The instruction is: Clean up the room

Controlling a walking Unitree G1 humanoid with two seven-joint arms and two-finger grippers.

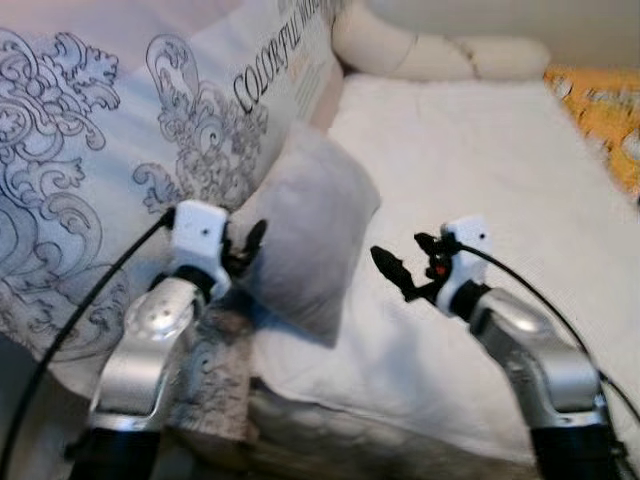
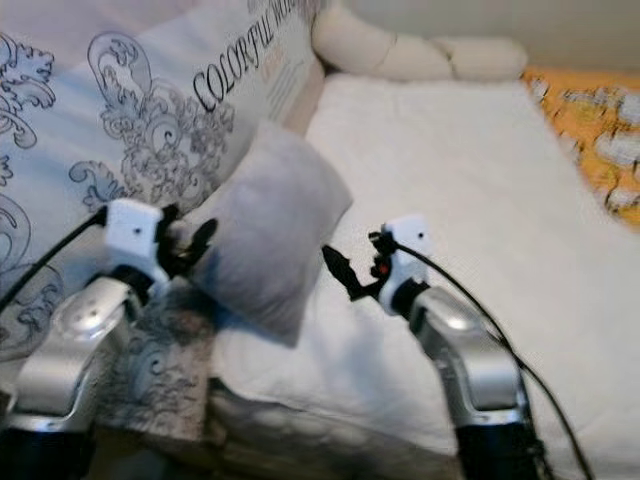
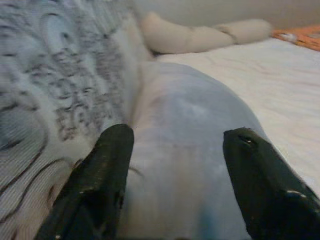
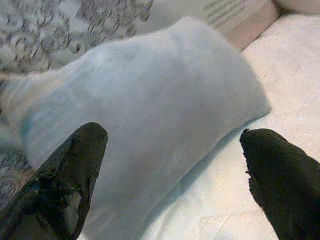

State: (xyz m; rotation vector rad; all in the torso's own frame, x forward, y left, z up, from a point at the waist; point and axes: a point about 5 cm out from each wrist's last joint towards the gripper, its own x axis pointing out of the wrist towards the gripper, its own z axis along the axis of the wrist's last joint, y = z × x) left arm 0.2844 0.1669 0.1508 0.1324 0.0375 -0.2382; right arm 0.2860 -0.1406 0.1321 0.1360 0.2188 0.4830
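Two hands flank a small grey pillow (image 1: 312, 232) propped on the white bed (image 1: 470, 150) against a large scroll-patterned pillow (image 1: 110, 150). Left hand (image 1: 245, 250), fingers spread, is in front of the pillow's left edge. Right hand (image 1: 405, 268), also spread, hangs just beside its right edge, apart.

A white bed (image 1: 480, 150) carries a small grey pillow (image 1: 310, 235) leaning against a large scroll-patterned pillow (image 1: 120, 150), a long cream bolster (image 1: 440, 55) along its far end, and an orange patterned cloth (image 1: 600, 110) at its right edge.
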